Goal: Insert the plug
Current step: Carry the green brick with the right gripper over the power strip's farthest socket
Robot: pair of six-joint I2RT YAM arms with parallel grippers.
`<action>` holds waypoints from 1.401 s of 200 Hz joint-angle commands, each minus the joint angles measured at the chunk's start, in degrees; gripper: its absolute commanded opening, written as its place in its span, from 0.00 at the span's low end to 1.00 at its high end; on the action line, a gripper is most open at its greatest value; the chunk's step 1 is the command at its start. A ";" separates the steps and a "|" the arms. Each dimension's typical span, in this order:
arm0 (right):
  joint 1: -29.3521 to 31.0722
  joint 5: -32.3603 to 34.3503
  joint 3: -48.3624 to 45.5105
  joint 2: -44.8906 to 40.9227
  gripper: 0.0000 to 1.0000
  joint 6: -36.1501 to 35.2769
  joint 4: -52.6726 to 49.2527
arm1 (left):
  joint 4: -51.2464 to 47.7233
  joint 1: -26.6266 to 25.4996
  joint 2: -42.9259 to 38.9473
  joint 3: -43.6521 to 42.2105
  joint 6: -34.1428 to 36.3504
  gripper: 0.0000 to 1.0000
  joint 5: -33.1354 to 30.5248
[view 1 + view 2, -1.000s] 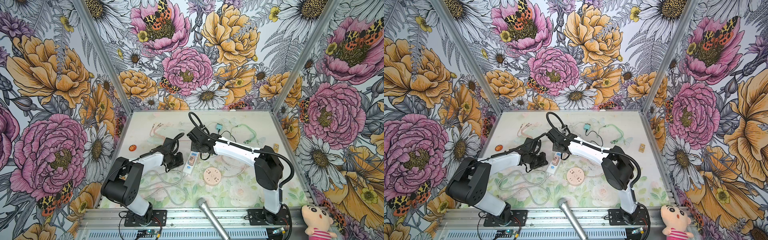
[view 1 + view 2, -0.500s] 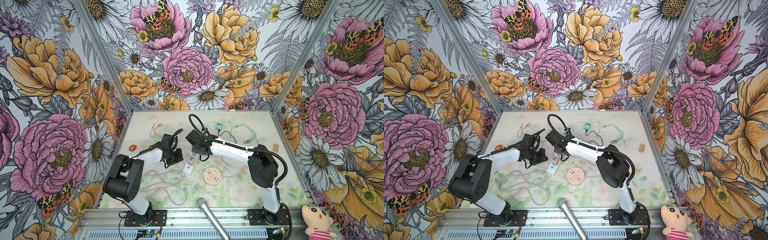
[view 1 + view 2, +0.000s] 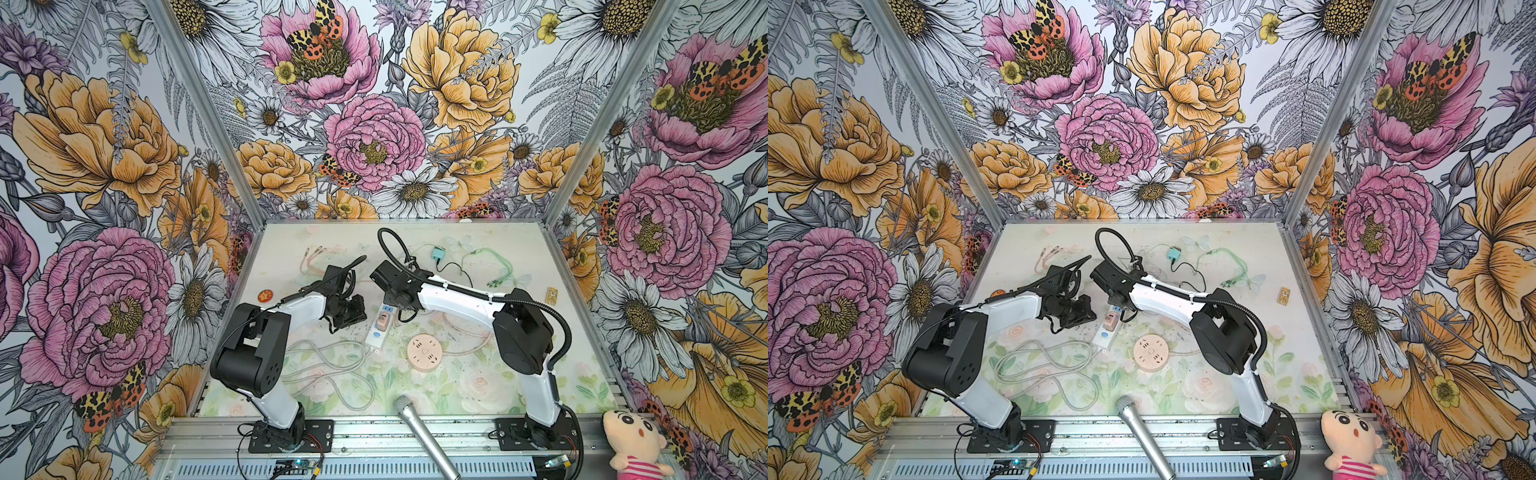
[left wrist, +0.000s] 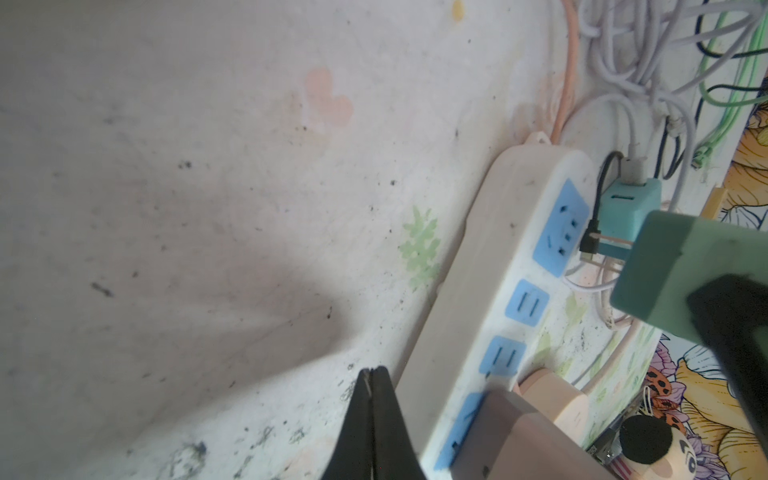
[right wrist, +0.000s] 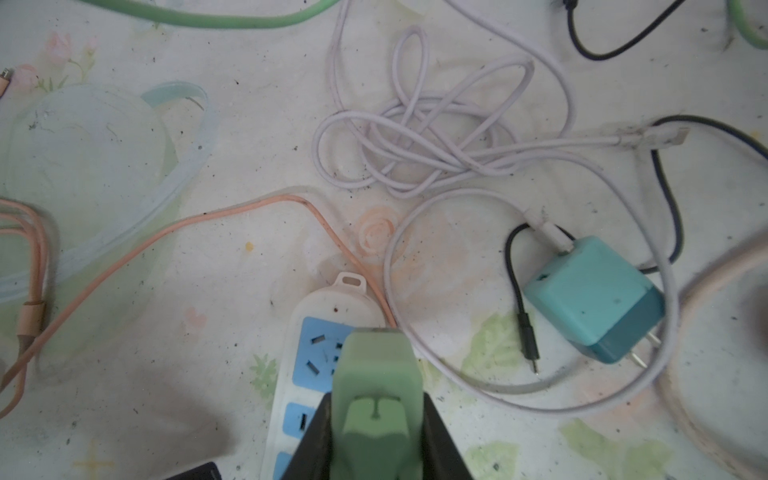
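Observation:
My right gripper (image 5: 376, 419) is shut on a pale green plug (image 5: 376, 374), which hangs over the end socket of a white power strip (image 5: 309, 313) with blue sockets. The plug's prongs are hidden. The left wrist view shows the green plug (image 4: 685, 270) raised above the strip (image 4: 478, 291), apart from it. A pink plug (image 4: 511, 436) sits in a socket farther along the strip. My left gripper (image 4: 374, 374) is shut on nothing, low over the mat beside the strip's long edge. In a top view both grippers flank the strip (image 3: 376, 334).
A teal charger (image 5: 594, 291) lies with white and black cables tangled round it just beyond the strip's end. An orange cable (image 5: 208, 218) runs from the strip. A round pink socket (image 3: 424, 352), a grey cable loop (image 3: 328, 370) and a microphone (image 3: 419, 428) lie nearer the front.
The right arm has shifted slightly to the left with the green plug in its grip. The left gripper stays shut and has moved only a little beside the strip.

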 commanded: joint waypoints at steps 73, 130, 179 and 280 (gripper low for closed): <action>0.93 1.47 3.22 0.81 0.00 1.40 -0.63 | 0.00 0.16 3.06 2.63 2.12 0.04 1.62; 0.60 -1.24 5.05 3.69 0.00 1.77 -0.63 | 0.02 -0.10 3.24 3.20 2.12 0.04 1.63; 0.61 -1.47 5.17 4.37 0.00 2.06 -0.63 | 0.02 -0.10 3.53 3.67 2.12 0.04 1.71; -0.38 -3.12 10.54 8.10 0.00 -5.37 -6.50 | 0.00 -1.80 4.41 5.62 2.12 0.04 2.07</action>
